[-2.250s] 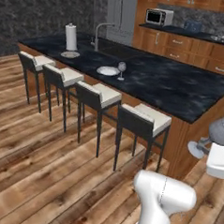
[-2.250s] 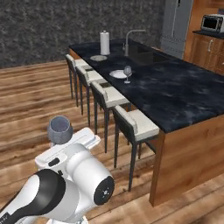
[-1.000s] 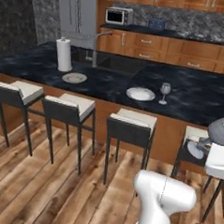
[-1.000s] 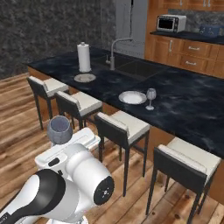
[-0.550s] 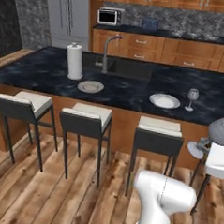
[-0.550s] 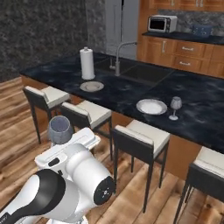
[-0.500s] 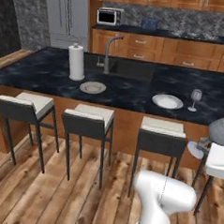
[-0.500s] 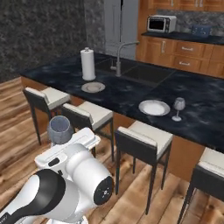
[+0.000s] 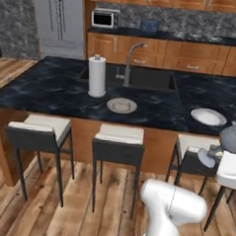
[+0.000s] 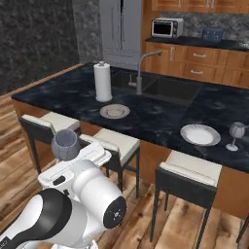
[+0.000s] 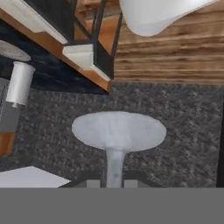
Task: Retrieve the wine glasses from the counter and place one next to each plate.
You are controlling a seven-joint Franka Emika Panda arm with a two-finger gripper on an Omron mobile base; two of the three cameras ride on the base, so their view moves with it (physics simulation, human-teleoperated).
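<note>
Gripper (image 11: 114, 180) closed on the stem of a wine glass (image 11: 118, 131), round foot facing the hand camera; same held glass (image 10: 65, 144) carried at the arm, bowl showing empty, well short of the counter (image 10: 58, 99). Second wine glass (image 10: 236, 133) upright on the counter, just beside the nearer plate (image 10: 200, 134). Farther plate (image 10: 115, 111) bare, near the paper towel roll (image 10: 102, 81), in front of the sink (image 10: 168, 91) and faucet (image 10: 140, 73). Both plates empty. Stools (image 10: 187, 177) along the counter's front.

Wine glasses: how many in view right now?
2. One wine glass stands on the counter just right of the right-hand plate. The other glass is held by its stem in the hand.
</note>
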